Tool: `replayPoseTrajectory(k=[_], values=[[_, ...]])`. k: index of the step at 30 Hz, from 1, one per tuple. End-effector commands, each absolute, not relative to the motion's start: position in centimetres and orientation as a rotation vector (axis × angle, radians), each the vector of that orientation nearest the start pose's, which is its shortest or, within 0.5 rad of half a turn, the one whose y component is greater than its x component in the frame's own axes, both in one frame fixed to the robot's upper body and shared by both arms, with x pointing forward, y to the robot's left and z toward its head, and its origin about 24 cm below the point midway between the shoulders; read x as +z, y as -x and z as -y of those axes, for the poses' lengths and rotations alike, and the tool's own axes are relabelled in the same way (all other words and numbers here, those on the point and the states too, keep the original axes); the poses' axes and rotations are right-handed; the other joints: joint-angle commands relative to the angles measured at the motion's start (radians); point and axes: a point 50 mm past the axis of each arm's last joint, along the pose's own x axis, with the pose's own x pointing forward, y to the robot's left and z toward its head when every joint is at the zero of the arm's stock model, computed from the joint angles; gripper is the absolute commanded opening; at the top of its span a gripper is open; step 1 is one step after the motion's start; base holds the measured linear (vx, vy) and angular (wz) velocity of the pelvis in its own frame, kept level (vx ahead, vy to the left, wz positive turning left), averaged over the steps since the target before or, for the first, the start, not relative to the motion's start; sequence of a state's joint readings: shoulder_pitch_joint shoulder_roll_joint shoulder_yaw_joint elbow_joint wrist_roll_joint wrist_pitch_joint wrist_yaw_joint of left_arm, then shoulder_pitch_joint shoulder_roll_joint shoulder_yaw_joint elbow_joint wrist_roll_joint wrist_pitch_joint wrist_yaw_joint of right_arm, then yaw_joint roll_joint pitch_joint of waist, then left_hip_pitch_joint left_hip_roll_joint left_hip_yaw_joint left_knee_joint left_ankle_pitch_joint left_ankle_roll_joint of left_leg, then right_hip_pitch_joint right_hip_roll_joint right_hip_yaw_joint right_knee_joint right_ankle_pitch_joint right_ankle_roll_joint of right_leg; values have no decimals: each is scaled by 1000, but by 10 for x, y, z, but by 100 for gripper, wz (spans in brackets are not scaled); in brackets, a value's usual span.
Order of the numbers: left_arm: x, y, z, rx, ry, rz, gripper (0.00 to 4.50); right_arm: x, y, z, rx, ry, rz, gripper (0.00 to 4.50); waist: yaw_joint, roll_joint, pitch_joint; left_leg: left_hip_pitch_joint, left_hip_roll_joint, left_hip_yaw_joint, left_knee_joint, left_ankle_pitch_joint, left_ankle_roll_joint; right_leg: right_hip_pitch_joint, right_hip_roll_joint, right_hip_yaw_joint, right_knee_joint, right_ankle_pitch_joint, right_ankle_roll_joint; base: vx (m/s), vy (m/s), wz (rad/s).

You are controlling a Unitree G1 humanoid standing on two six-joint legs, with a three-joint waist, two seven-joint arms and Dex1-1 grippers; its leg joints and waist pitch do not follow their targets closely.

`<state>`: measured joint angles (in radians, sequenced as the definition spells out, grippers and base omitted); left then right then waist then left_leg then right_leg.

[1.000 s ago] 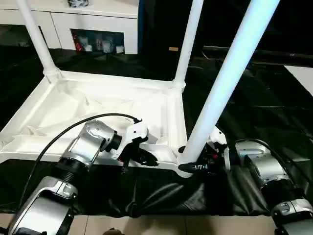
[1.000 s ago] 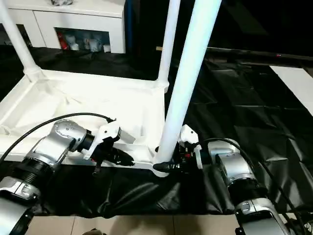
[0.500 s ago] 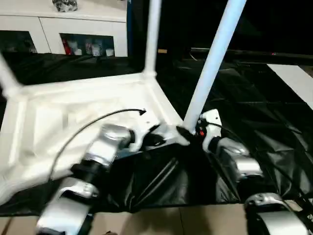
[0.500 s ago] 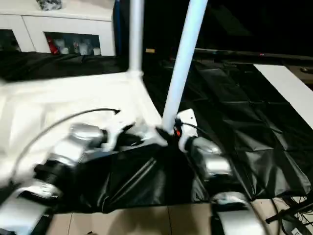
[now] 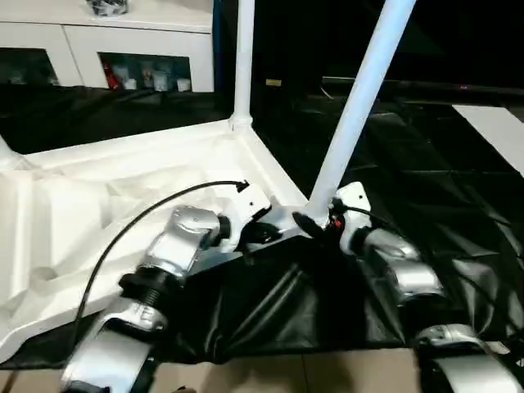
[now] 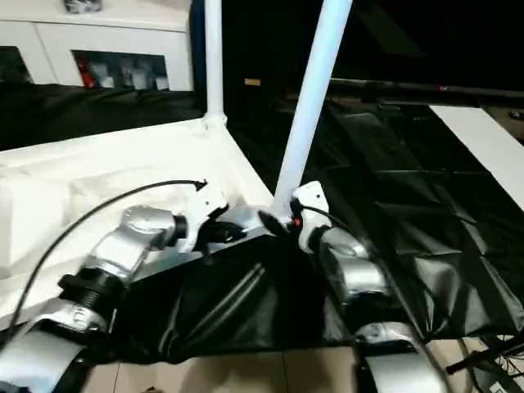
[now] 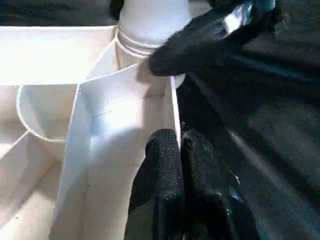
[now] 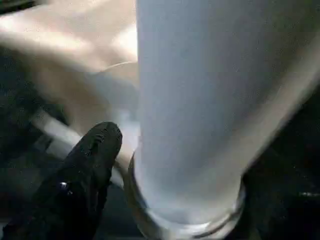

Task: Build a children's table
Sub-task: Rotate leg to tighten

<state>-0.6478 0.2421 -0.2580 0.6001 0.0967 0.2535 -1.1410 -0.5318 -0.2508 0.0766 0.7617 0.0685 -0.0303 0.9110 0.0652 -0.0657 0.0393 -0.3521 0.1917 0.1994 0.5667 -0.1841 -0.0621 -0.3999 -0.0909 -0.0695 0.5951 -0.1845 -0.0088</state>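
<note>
Across the black sheeting (image 5: 426,172) that covered the work table lay the children's table, its white top (image 5: 74,213) turned underside up, so that the raised rim and the ribs inside it showed. It sat on the robot's left side and reached to the middle of the head views. Three legs rose from its corners. The near leg (image 5: 356,98) stood in the corner socket closest to the robot, leaning a little toward the right. A second leg (image 5: 243,57) stood upright at the far corner on the same side. Part of a third leg (image 5: 5,151) showed at the left edge of the left eye view. Behind the table stood a white cabinet (image 5: 123,37) with glass doors and small items on its shelf.

Both silver forearms reached in to the near corner. The left gripper (image 7: 177,175) had its two black fingers pressed together, pinching the thin rim wall of the top just beside the corner socket. The right gripper (image 5: 315,223) sat at the foot of the near leg, just where the leg met the socket. One of its black fingers (image 8: 82,175) lay beside the base of the leg, but whether its fingers were apart or gripping the leg I could not tell
</note>
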Motion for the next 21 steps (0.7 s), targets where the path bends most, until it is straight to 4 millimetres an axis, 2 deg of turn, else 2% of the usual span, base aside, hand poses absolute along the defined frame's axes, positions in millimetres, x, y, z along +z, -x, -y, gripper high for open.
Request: replayPoseTrajectory(k=[1,2,5,6,8,9,10,13,15,19,21], values=[[58,-315,-78,-1469,-377,-481,0,14,-301,115,1240,137,-358,370,4,6,-54,4,46,-16,-56,-177,90,44,-60,49,-57,-86,-252,51,-17,3],[58,-315,-80,-1479,-380,-488,0,14,-299,117,1272,135,-365,370,5,6,-53,3,46,-14,-55,-146,104,46,-59,50,-51,-36,-272,0,0,0],[58,-314,-83,-1511,-389,-497,0,16,-294,120,1352,138,-380,370,15,7,-52,4,49,-14,-55,-138,109,51,-57,46,-49,-29,-285,0,0,0],[59,-312,-87,-1545,-388,-514,0,17,-288,123,1439,135,-401,370,21,8,-50,8,52,-13,-57,-159,101,50,-56,44,-51,-64,-285,0,0,0],[58,-311,-88,-1567,-382,-526,0,18,-285,124,1481,126,-417,370,24,6,-49,8,53,-11,-57,-172,93,49,-57,46,-52,-83,-282,0,0,0],[58,-310,-91,-1589,-385,-537,0,19,-281,126,1534,118,-434,340,28,6,-47,9,54,-12,-59,-205,79,48,-60,46,-58,-139,-272,0,0,0],[59,-311,-92,-1591,-387,-537,0,19,-279,127,1552,113,-439,340,28,5,-46,9,53,-12,-60,-214,74,47,-60,46,-60,-158,-266,0,0,0],[61,-313,-92,-1583,-384,-530,0,19,-277,127,1570,96,-445,314,33,6,-46,13,55,-13,-62,-233,53,43,-63,48,-65,-212,-251,0,0,0],[61,-313,-93,-1584,-380,-528,0,19,-276,127,1573,90,-446,303,35,6,-46,11,54,-14,-63,-231,44,43,-63,48,-66,-225,-243,0,0,0],[61,-312,-94,-1590,-379,-529,0,20,-276,126,1567,73,-443,267,35,4,-48,8,53,-16,-63,-208,42,46,-62,47,-62,-194,-240,0,0,0],[61,-312,-94,-1589,-378,-531,0,19,-276,126,1556,63,-441,265,36,3,-50,7,52,-15,-60,-192,48,47,-62,47,-59,-170,-244,0,0,0]])
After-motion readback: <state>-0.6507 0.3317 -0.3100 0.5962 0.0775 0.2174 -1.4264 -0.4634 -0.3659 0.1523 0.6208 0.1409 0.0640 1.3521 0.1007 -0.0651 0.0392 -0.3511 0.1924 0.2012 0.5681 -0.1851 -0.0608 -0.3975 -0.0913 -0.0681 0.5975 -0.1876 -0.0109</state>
